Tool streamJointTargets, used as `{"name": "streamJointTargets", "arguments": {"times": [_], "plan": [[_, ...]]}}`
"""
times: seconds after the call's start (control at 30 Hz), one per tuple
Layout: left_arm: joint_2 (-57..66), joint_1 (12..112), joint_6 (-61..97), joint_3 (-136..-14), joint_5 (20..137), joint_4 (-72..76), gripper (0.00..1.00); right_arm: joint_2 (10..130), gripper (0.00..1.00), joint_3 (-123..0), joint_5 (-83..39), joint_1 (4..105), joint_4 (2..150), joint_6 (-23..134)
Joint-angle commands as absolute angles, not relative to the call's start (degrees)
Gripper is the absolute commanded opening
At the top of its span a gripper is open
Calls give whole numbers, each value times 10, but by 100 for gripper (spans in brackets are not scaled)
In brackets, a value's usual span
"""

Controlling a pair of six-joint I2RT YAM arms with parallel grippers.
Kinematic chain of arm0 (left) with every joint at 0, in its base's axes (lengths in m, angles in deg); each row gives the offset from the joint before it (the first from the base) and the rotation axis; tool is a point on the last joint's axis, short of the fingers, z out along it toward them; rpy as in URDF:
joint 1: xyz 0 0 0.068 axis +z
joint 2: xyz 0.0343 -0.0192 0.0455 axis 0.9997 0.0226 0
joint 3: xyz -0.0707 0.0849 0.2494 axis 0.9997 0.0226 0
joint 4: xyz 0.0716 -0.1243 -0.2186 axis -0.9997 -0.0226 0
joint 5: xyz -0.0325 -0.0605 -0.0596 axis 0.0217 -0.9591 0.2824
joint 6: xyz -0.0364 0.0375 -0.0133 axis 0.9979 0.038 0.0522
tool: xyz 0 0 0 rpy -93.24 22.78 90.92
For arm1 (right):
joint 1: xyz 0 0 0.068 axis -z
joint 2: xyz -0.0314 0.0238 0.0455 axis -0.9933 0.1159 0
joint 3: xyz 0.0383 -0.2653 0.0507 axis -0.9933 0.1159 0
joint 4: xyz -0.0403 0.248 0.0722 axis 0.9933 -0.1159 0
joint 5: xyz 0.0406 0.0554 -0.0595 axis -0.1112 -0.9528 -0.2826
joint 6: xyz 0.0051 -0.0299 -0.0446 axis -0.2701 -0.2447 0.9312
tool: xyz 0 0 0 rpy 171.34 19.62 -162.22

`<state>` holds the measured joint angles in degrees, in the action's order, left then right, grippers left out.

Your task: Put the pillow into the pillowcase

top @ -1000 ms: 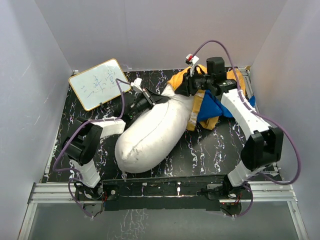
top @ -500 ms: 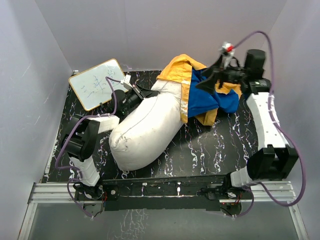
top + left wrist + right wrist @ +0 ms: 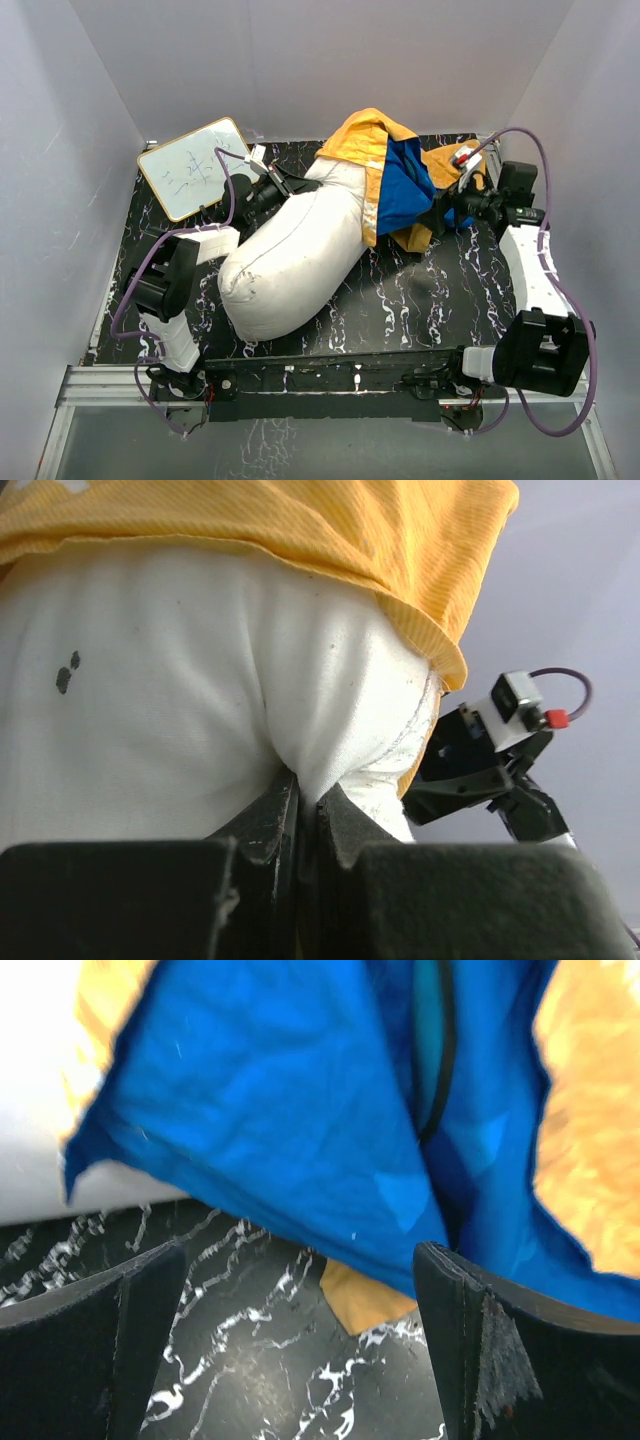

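Note:
The white pillow (image 3: pixel 290 255) lies slantwise across the middle of the table, and its far end sits under the pillowcase (image 3: pixel 385 165), whose orange face drapes over it and whose blue face hangs to the right. My left gripper (image 3: pixel 285 190) is shut on a pinch of the pillow's fabric near that far end. The left wrist view shows the pinch (image 3: pixel 305 790) in the pillow (image 3: pixel 180 680) below the orange hem (image 3: pixel 300 530). My right gripper (image 3: pixel 437 215) is open and empty, well above the table beside the blue cloth. Its jaws (image 3: pixel 300 1260) face the blue fold (image 3: pixel 280 1110).
A framed whiteboard (image 3: pixel 192 168) with writing leans at the back left. White walls close in the black marbled table (image 3: pixel 400 300) on three sides. The right arm's purple cable loops near the right wall.
My right gripper let go of the pillowcase, opened wide, swung right and came down a little beside the blue cloth. The pillowcase now drapes over the pillow's far end. The left grip is unchanged.

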<state>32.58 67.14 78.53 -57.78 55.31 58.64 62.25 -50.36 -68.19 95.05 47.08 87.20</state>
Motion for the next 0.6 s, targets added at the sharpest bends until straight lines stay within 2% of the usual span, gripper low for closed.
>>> {"name": "streamJointTargets", "arguments": {"times": [0.0,0.2,0.37,0.53,0.57], "plan": [[325,673,764,-589,548,553,0,613,100,-421,-641,935,570,971],[333,673,769,-603,536,548,0,655,100,-399,-569,924,639,1081],[340,673,776,-606,528,551,0,685,99,-368,-515,912,729,1113],[347,673,785,-607,525,554,0,697,94,-343,-469,864,781,1119],[348,673,784,-608,524,554,0,696,90,-337,-472,857,795,1113]]}}
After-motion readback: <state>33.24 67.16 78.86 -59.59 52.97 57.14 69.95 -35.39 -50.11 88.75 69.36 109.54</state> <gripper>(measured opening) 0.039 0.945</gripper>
